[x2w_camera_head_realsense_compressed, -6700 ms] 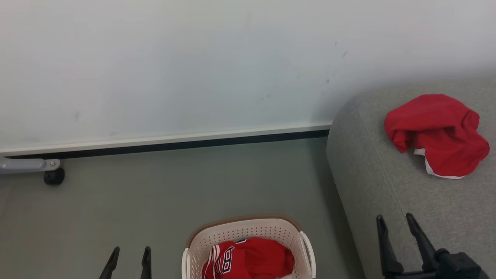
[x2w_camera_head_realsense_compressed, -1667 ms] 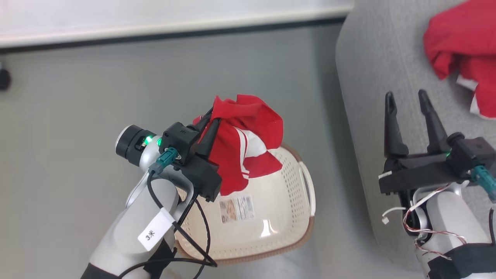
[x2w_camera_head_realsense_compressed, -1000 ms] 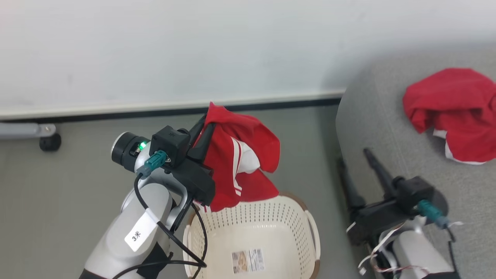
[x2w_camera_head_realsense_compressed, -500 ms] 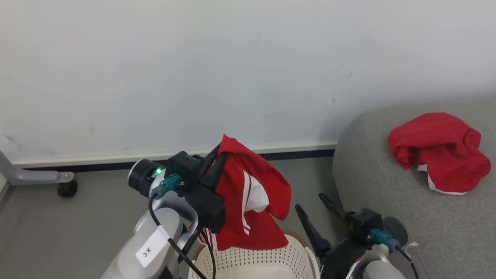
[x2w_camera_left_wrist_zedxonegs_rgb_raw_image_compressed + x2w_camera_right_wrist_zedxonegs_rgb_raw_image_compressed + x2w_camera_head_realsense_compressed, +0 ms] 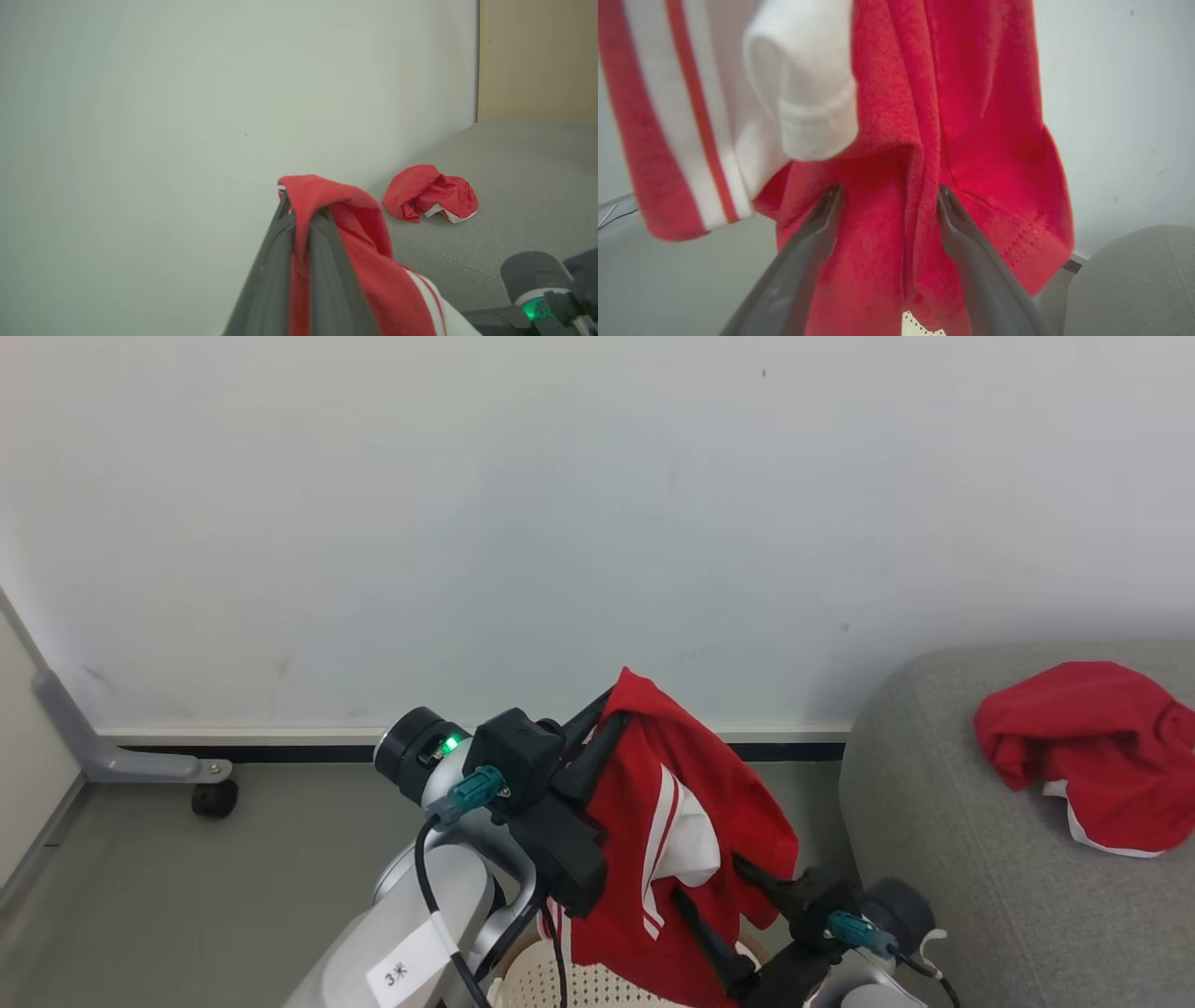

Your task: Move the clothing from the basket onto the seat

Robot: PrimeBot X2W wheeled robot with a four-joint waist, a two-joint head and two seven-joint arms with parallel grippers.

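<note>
My left gripper (image 5: 605, 717) is shut on the top of a red garment (image 5: 695, 831) with white striped trim, which hangs down from it above the basket (image 5: 551, 987). The left wrist view shows the closed fingers (image 5: 322, 261) pinching the red cloth (image 5: 369, 242). My right gripper (image 5: 709, 885) stands open at the garment's lower part. In the right wrist view a fold of the red garment (image 5: 994, 116) hangs between its spread fingers (image 5: 957, 219). A second red garment (image 5: 1083, 751) lies crumpled on the grey seat (image 5: 934, 877), also seen from the left wrist as a red garment (image 5: 430, 193).
A pale wall rises close behind, with a dark baseboard (image 5: 280, 753) at the floor. A grey wheeled frame leg (image 5: 140, 765) with a black caster (image 5: 213, 798) stands at the left. A tan panel (image 5: 537, 60) borders the seat (image 5: 514, 186) at the far end.
The head camera has tilted up. My left gripper has lifted the garment higher, clear of the basket. My right gripper has swung left from the seat's side to the hanging cloth.
</note>
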